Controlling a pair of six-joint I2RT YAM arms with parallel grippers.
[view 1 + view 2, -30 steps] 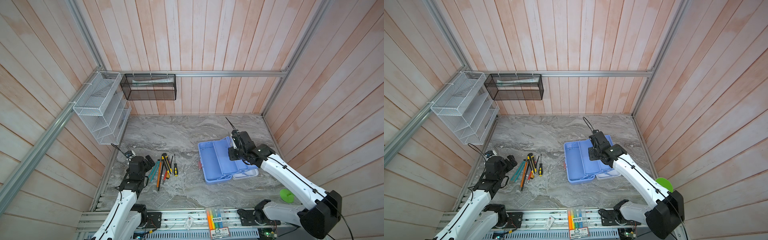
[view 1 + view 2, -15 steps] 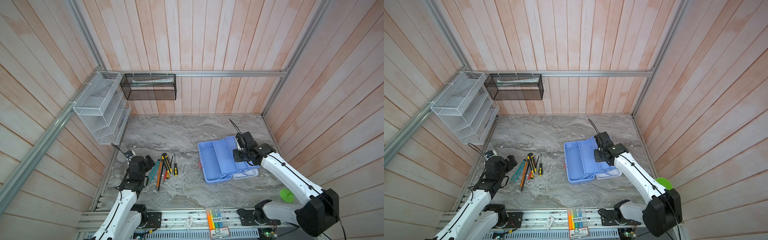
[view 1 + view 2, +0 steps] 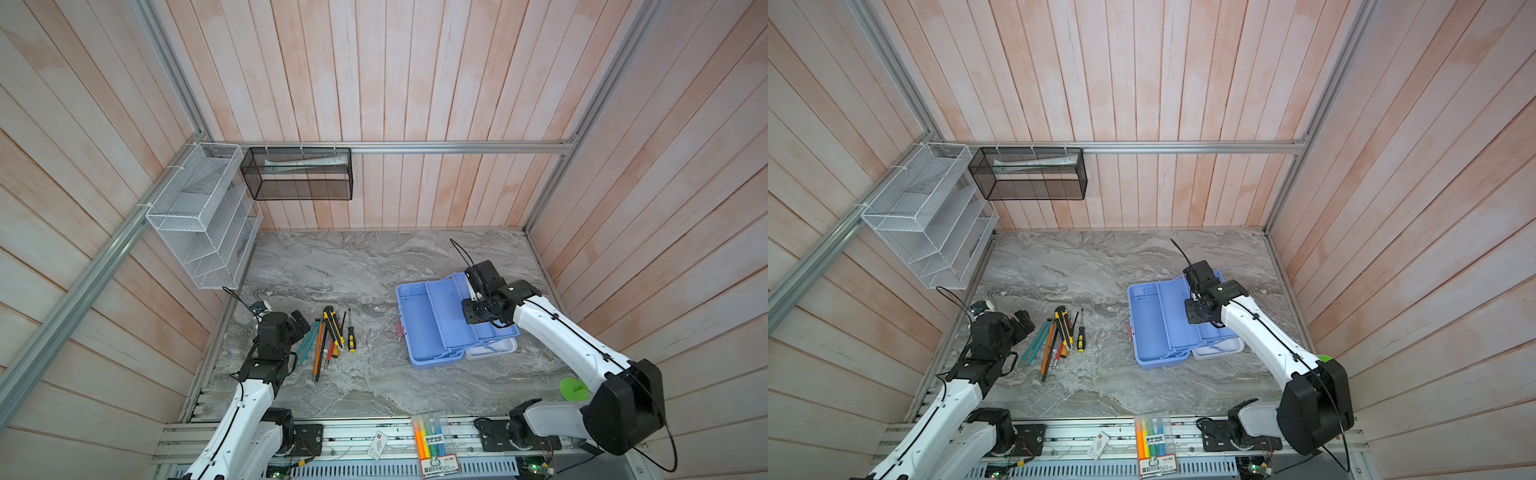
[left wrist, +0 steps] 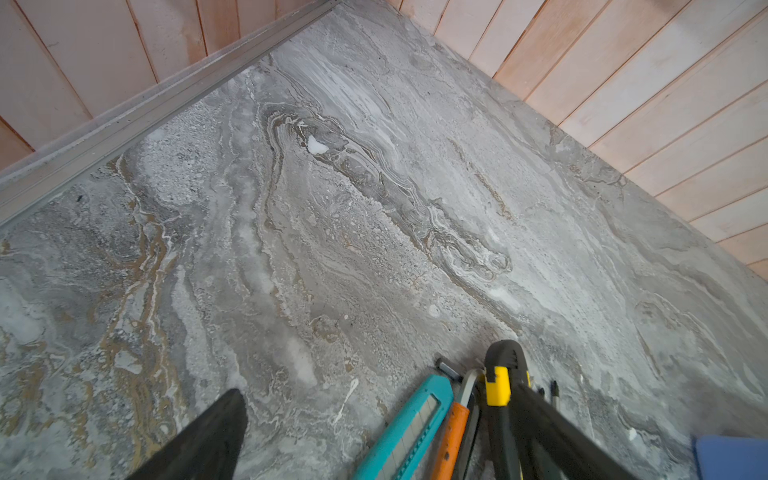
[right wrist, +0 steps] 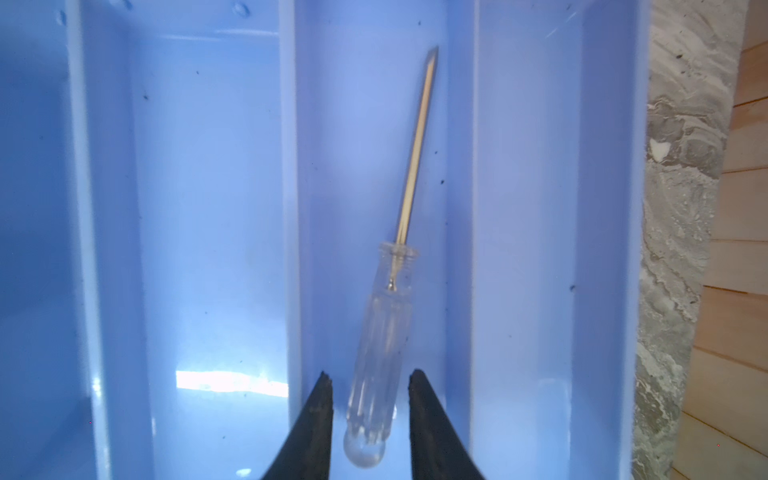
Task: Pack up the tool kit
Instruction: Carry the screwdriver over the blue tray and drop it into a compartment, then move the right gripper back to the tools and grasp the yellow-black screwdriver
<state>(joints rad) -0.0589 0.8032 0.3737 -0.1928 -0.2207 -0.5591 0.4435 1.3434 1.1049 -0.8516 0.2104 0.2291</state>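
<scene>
Risk first: the right jaws stand slightly apart on either side of the clear handle of the screwdriver (image 5: 382,353), with gaps visible on both sides and nothing pinched. They sit above the dividers, so sideways drift on going down could knock the handle, roll the tool, or catch a divider and drag the case (image 3: 419,328). The left jaws are spread wide, one over the edge of the loose tools (image 3: 328,336), which lie touching and overlapping on the surface (image 3: 353,266); closing there could pinch two at once or scatter the pile. Contents: the case lies open at the right of the surface, its white lid (image 3: 494,351) showing past the trays. The screwdriver lies slanted in the middle compartment, and the neighbouring compartments show nothing. The black basket (image 3: 299,174) holds a pale packet; the white rack (image 3: 199,216) holds nothing I can make out
</scene>
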